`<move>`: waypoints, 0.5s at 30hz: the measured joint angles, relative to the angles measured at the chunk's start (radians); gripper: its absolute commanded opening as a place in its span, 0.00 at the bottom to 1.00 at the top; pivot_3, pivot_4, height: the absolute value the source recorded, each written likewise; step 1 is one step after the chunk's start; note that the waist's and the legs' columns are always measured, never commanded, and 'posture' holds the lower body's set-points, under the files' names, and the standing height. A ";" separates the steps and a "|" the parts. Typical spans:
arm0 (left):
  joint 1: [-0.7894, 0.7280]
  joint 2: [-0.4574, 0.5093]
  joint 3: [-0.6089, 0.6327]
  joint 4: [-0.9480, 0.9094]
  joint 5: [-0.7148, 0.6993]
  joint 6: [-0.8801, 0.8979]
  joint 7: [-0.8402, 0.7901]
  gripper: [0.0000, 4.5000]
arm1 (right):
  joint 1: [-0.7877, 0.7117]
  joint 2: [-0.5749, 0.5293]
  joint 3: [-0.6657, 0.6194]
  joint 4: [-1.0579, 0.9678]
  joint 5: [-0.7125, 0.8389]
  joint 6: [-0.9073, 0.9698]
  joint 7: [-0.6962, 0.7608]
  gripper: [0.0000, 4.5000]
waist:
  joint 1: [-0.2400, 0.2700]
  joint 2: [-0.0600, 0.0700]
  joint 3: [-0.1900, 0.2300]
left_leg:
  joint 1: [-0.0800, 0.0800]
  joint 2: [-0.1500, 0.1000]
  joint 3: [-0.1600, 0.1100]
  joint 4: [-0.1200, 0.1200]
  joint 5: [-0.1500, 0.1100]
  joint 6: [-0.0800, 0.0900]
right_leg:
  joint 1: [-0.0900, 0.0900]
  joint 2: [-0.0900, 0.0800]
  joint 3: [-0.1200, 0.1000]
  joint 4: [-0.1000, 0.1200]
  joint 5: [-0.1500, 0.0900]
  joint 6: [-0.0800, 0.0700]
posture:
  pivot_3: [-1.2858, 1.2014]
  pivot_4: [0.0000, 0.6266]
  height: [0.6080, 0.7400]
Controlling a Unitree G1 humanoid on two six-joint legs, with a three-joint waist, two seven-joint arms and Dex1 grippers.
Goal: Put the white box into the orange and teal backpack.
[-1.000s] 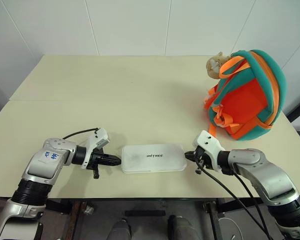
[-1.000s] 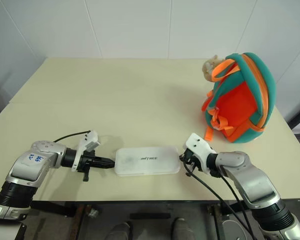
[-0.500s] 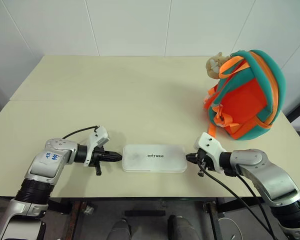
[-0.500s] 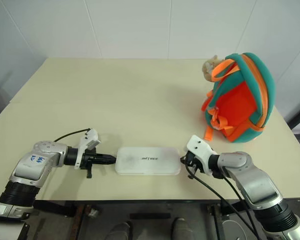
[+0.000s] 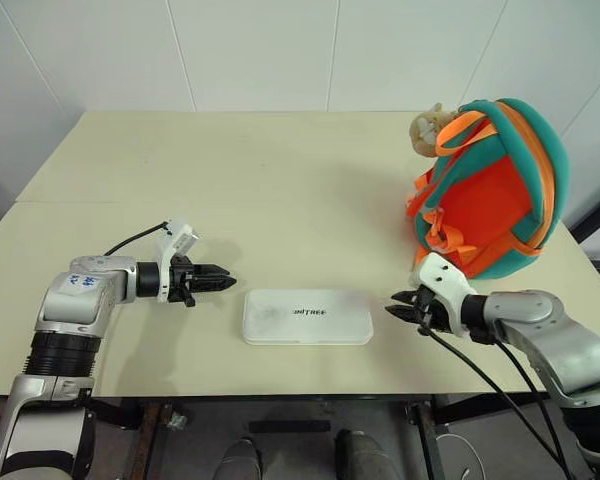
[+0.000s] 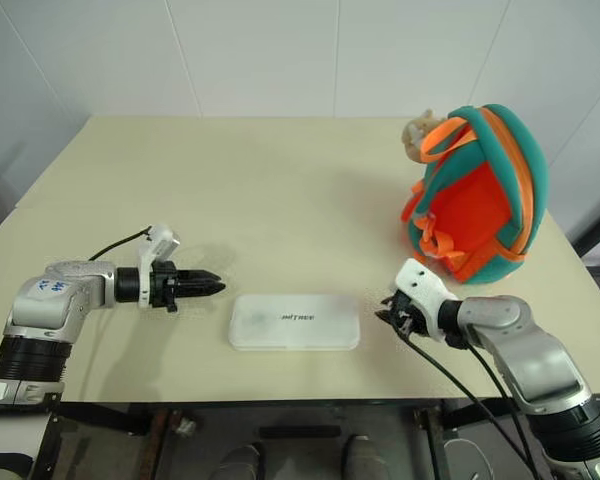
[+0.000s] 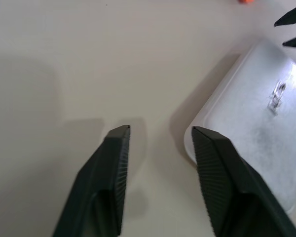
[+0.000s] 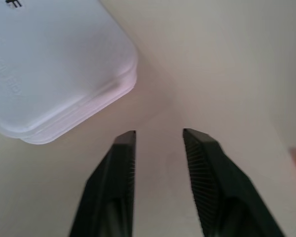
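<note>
The white box (image 5: 307, 316) lies flat on the cream table (image 5: 280, 180) near its front edge, dark lettering facing up. My left gripper (image 5: 223, 272) hovers just off the box's left end, a little farther back on the table, open and empty. In the left wrist view the box (image 7: 256, 163) lies beside the open fingers (image 7: 113, 168). My right gripper (image 5: 395, 304) is off the box's right end, open, with a small gap to it; the box corner (image 8: 49, 69) shows ahead of its fingers (image 8: 121, 168). The orange and teal backpack (image 5: 495, 190) stands at the right with its opening toward me.
A beige plush charm (image 5: 427, 125) hangs at the backpack's top left. Orange straps (image 5: 435, 235) dangle at its front. Black cables run from both wrists. The table's front edge is close in front of the box, and white wall panels stand beyond the far edge.
Both grippers were shut against the box's ends; now both have pulled back from it and opened. The left one rose and moved outward, the right one shifted right. The box stayed put.
</note>
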 measured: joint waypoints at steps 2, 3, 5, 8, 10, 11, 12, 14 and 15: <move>0.000 0.000 0.013 -0.004 -0.033 0.067 0.004 0.76 | 0.000 0.000 0.000 0.001 0.000 -0.001 -0.002 0.71 | -0.001 0.000 0.000 | 0.000 0.000 0.000 0.000 0.000 0.000 | 0.000 0.000 0.000 0.000 0.000 0.000 | 0.52 0.24 1.00; 0.000 0.001 0.016 -0.005 -0.051 0.099 0.009 0.82 | 0.001 0.000 0.000 0.003 0.000 -0.001 -0.004 0.79 | -0.001 0.000 0.000 | 0.000 0.000 0.000 0.000 0.000 0.000 | 0.000 0.000 0.000 0.000 0.000 0.000 | 0.52 0.24 1.00; 0.000 0.001 0.027 -0.006 -0.083 0.154 0.012 0.95 | 0.002 0.000 0.000 0.003 0.000 -0.002 -0.007 0.93 | -0.001 0.000 0.000 | 0.000 0.000 0.000 0.000 0.000 0.000 | 0.000 0.000 0.000 0.000 0.000 0.000 | 0.52 0.24 1.00; 0.000 0.008 0.053 -0.006 -0.132 0.251 0.021 1.00 | 0.009 0.000 0.000 0.003 0.000 -0.004 -0.013 0.99 | -0.001 0.000 0.000 | 0.000 0.000 0.000 0.000 0.000 0.000 | 0.000 0.000 0.000 0.000 0.000 0.000 | 0.52 0.24 1.00; 0.000 0.012 0.076 -0.005 -0.166 0.322 0.025 1.00 | 0.018 0.000 0.000 0.003 0.000 -0.004 -0.021 0.99 | -0.001 0.000 0.000 | 0.000 0.000 0.000 0.000 0.000 0.000 | 0.000 0.000 0.000 0.000 0.000 0.000 | 0.52 0.24 1.00; 0.000 0.012 0.086 -0.003 -0.180 0.348 0.027 1.00 | 0.020 0.000 0.000 0.003 -0.001 -0.004 -0.022 0.99 | -0.001 0.000 0.000 | 0.000 0.000 0.000 0.000 0.000 0.000 | 0.000 0.000 0.000 0.000 0.000 -0.001 | 0.52 0.24 1.00; -0.007 0.010 0.106 0.010 -0.203 0.399 0.034 1.00 | 0.020 0.000 0.000 0.003 0.000 -0.004 -0.026 0.99 | -0.001 0.000 0.000 | 0.000 0.000 0.000 0.000 0.000 0.000 | 0.000 0.000 0.000 0.000 0.000 -0.001 | 0.52 0.24 1.00; -0.037 0.012 0.116 0.048 -0.221 0.490 0.055 1.00 | 0.021 0.001 0.000 0.003 -0.001 -0.004 -0.033 0.99 | 0.000 0.000 0.000 | 0.000 0.000 0.000 0.000 0.000 0.000 | 0.000 0.000 0.000 0.000 0.000 -0.001 | 0.52 0.24 1.00; -0.050 0.017 0.116 0.072 -0.227 0.548 0.067 1.00 | 0.021 0.004 0.000 0.003 -0.001 -0.006 -0.037 0.99 | -0.001 0.000 0.000 | 0.000 0.000 0.000 0.000 0.000 0.000 | 0.000 0.000 0.000 0.000 0.000 -0.001 | 0.52 0.24 1.00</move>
